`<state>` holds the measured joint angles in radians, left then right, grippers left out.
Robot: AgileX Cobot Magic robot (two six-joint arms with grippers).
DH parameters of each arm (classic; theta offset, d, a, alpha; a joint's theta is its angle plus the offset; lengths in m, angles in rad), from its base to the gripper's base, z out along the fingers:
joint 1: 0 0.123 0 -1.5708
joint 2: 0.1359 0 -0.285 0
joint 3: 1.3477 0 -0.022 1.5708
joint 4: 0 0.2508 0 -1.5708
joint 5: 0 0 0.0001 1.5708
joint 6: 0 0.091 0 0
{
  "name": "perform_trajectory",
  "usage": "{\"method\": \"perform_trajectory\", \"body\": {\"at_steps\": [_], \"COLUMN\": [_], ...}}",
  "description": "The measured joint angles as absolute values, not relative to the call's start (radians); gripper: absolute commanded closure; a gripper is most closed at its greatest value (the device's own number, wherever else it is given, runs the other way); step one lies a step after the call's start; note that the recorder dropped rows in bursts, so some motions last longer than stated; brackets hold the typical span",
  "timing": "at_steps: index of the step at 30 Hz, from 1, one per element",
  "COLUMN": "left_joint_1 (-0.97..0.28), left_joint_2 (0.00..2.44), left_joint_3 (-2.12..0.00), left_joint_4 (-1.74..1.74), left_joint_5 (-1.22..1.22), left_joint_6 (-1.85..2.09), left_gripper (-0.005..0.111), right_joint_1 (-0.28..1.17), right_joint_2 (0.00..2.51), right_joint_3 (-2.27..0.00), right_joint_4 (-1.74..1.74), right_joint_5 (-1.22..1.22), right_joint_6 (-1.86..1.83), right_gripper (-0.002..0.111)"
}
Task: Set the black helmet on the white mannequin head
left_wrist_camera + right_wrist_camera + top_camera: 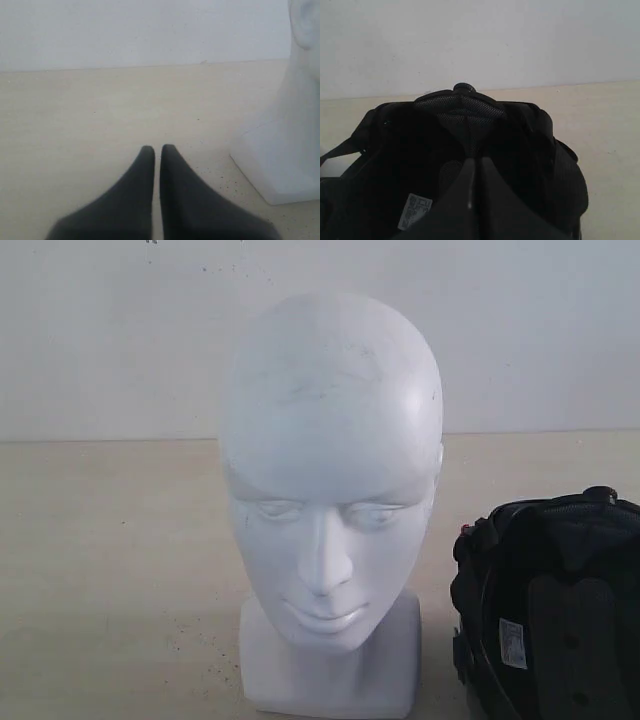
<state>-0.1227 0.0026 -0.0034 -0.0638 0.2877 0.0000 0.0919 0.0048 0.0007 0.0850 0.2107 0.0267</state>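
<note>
One pale wall (100,330) at the back, one light bench (110,570) with dark specks in front of it.

One white mannequin head (332,470) stood upright on its squarish base at the middle of the bench, face to the exterior camera, eyes closed, faint grey scuffs on the crown. Bare, nothing on it.

One black helmet (560,610) sat on the bench to the right of the head in the exterior view, near it but apart, partly cut off by the frame edge. Its opening faced up and toward the camera, with the black padded lining showing. A strap trailed off one side in the right wrist view.

Two pairs of fingers. Left fingers (145,160) were low over bare bench beside the head's base, tips almost together with only a thin slit, gripping nothing. Right fingers (466,172) were pressed together the same way, poised over the helmet's open inside, holding nothing; contact with the lining could not be told.

One white label (513,643) was inside the helmet.
</note>
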Motion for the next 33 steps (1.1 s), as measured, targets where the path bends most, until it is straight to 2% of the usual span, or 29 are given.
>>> {"method": "perform_trajectory", "body": {"at_steps": [19, 24, 26, 27, 29, 33], "left_joint_1": [-0.123, -0.123, -0.123, -0.123, -0.123, -0.123], "left_joint_2": [0.003, 0.003, 0.003, 0.003, 0.003, 0.003], "left_joint_3": [-0.003, -0.003, -0.003, -0.003, -0.003, -0.003], "left_joint_4": [-0.064, -0.064, -0.064, -0.064, -0.064, -0.064], "left_joint_5": [0.288, 0.288, 0.288, 0.288, 0.288, 0.288], "left_joint_6": [0.000, 0.000, 0.000, 0.000, 0.000, 0.000], "left_gripper": [0.102, 0.102, 0.102, 0.102, 0.102, 0.102], "right_joint_1": [0.092, 0.092, 0.092, 0.092, 0.092, 0.092], "right_joint_2": [0.005, 0.005, 0.005, 0.005, 0.005, 0.115], "right_joint_3": [0.001, 0.001, 0.001, -0.011, -0.084, -0.289], "right_joint_4": [0.079, 0.052, 0.048, 0.048, 0.050, 0.050], "right_joint_5": [0.192, 0.033, -0.144, -0.146, -0.068, 0.254], "right_joint_6": [0.023, -0.016, -0.025, -0.025, -0.030, -0.030], "right_gripper": [0.109, 0.109, 0.109, 0.109, 0.109, 0.109]}}
